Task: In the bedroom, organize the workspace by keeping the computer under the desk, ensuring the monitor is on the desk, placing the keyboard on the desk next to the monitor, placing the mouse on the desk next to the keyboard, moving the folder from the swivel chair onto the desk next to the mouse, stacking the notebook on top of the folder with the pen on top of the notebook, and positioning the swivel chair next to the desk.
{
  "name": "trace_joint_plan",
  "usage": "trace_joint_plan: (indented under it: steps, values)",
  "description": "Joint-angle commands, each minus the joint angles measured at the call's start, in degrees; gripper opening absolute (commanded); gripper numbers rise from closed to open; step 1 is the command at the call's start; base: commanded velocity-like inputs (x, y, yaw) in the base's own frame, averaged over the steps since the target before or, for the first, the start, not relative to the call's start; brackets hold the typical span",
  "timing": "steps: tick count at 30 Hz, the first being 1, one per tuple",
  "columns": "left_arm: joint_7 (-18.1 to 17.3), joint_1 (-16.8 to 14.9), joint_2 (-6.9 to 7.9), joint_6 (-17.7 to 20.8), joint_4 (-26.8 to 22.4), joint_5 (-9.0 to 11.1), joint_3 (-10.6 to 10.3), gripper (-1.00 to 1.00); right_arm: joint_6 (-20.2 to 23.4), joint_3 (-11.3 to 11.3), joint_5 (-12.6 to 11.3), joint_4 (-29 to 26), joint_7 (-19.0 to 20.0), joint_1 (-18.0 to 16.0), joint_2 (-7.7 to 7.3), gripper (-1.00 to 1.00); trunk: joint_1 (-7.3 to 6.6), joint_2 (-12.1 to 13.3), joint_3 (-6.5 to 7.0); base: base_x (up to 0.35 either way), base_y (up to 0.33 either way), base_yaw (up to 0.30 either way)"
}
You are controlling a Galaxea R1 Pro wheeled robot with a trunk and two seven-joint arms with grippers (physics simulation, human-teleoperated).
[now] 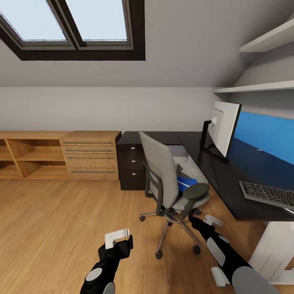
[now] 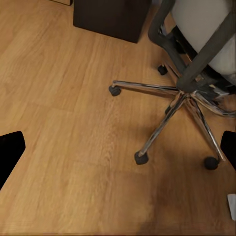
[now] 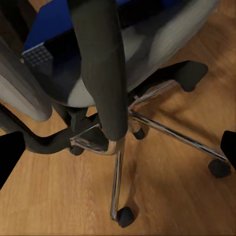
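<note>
Standing beside the table (image 1: 212, 179), the swivel chair (image 1: 163, 179) carries the blue folder (image 1: 185, 183) on its seat — the head view shows this, plus the monitor (image 1: 224, 124) and keyboard (image 1: 267, 194) on the glossy top. The right gripper (image 1: 212, 220) hovers near the armrest (image 3: 101, 69), fingers spread; its wrist view catches the chrome base. The left gripper (image 1: 117, 237) hangs over wood floor (image 2: 64, 98), spread too.
</note>
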Motion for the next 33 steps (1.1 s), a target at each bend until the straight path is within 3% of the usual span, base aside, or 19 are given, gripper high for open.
trace_joint_plan:
  steps: [1,2,3,7,16,28,33]
  values:
    - [0.5,-0.02,0.0,0.11,-0.1,0.74,-0.42,1.0,-0.35,0.46,-0.75,0.35,0.52,-0.1,-0.09,1.0,0.22,-0.44,-0.23,0.0,0.0,0.0]
    - [0.5,-0.02,0.0,0.09,-0.1,0.79,-0.73,1.0,-0.37,0.46,-0.8,0.51,0.69,-0.12,-0.11,1.0,0.44,-0.84,-0.41,0.0,0.0,0.0]
    - [0.52,0.04,0.0,0.06,-0.12,0.93,-2.43,1.0,-0.42,0.38,-1.16,1.12,1.26,-0.19,-0.65,1.0,0.66,-1.24,-0.59,0.0,0.0,0.0]
    - [0.52,0.07,0.0,0.04,-0.13,0.98,-2.99,1.0,-0.37,0.26,-1.39,1.3,1.39,-0.2,-1.72,1.0,1.54,-2.84,-1.31,0.0,0.0,0.0]
    - [0.66,0.07,0.0,0.0,-0.13,0.98,-3.04,1.0,-0.35,0.12,-1.68,1.24,1.31,-0.21,-1.79,1.0,3.52,-6.45,-2.92,0.0,0.0,0.0]
    - [0.73,0.07,0.0,0.04,-0.13,1.06,-2.94,1.0,-0.55,0.12,-1.99,0.89,2.89,-0.21,-1.95,1.0,3.52,-6.45,-2.92,0.0,0.0,0.0]
    - [0.77,0.07,0.0,0.04,-0.13,1.06,-2.89,1.0,-0.56,0.16,-1.99,0.84,3.56,-0.21,-1.96,1.0,4.61,-8.46,-3.82,0.0,0.0,0.0]
